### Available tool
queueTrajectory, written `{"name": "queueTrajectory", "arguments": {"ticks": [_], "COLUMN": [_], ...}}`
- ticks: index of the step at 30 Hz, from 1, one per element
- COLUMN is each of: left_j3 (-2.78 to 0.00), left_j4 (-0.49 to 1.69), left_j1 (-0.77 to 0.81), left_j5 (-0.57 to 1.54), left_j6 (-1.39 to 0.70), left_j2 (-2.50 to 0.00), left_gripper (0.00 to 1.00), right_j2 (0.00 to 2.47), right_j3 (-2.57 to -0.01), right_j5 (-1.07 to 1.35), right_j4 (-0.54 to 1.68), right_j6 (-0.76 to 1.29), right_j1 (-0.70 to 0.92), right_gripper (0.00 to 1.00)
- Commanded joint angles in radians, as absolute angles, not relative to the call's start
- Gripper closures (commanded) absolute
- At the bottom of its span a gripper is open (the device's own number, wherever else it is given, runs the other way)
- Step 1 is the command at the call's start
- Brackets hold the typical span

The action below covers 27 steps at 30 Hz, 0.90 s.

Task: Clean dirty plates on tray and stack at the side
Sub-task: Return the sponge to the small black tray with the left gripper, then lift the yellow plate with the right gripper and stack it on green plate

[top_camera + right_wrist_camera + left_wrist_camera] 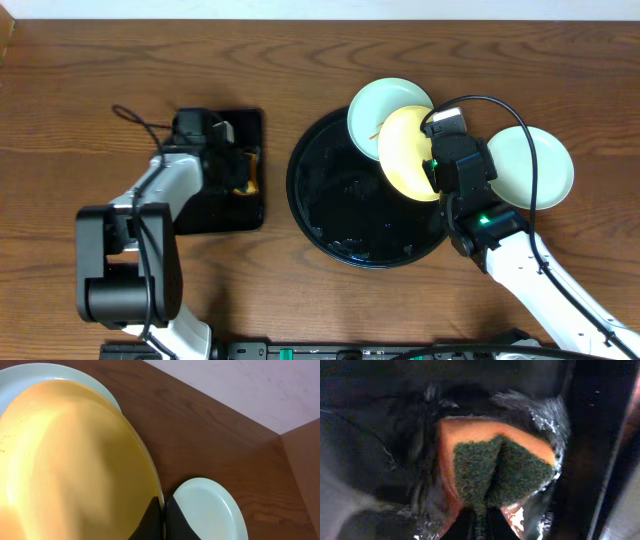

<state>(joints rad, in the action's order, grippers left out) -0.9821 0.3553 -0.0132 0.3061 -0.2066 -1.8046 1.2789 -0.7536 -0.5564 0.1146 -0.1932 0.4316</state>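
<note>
Your right gripper [162,505] pinches the rim of the pale yellow plate [402,150], tilted over the far-right edge of the round black tray [330,210]. One mint plate [383,105] sits behind it on that rim, and the other mint plate [535,165] rests on the table [100,60] right of the tray. Left of the tray, your left gripper [480,520] seems clamped on the sponge [495,465].

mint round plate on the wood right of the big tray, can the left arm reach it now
Probably not: the left end effector is shut on an orange sponge far from the pale mint round plate, with the right arm and its pale yellow round plate between.
</note>
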Motion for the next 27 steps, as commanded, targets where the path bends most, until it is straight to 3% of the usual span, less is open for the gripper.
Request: {"name": "queueTrajectory", "arguments": {"ticks": [1,4,9,14,27], "left_j3": [-0.973,-0.973,-0.976,-0.976,-0.973], "left_j4": [0.378,0.394,0.399,0.362,0.386], "left_j1": [0.004,0.002,0.012,0.067,0.253], "left_j5": [0.004,-0.093,-0.067,0.271,0.27], "left_j6": [-0.27,-0.384,-0.413,-0.256,-0.176], "left_j2": [-1.834,-1.829,-1.781,-1.754,-1.756], "left_gripper": [0.92,0.92,0.93,0.92,0.92], "right_j2": [1.26,1.26,1.26,1.26,1.26], "right_j3": [-0.778,-0.778,-0.778,-0.778,-0.778], "right_j5": [-0.575,-0.575,-0.575,-0.575,-0.575], "right_j4": [0.113,0.116,0.113,0.113,0.115], "right_j6": [-0.196,-0.196,-0.196,-0.195,-0.196], "right_j1": [0.441,0.441,0.441,0.441,0.441], "right_gripper": [0.99,0.99,0.99,0.99,0.99]}}
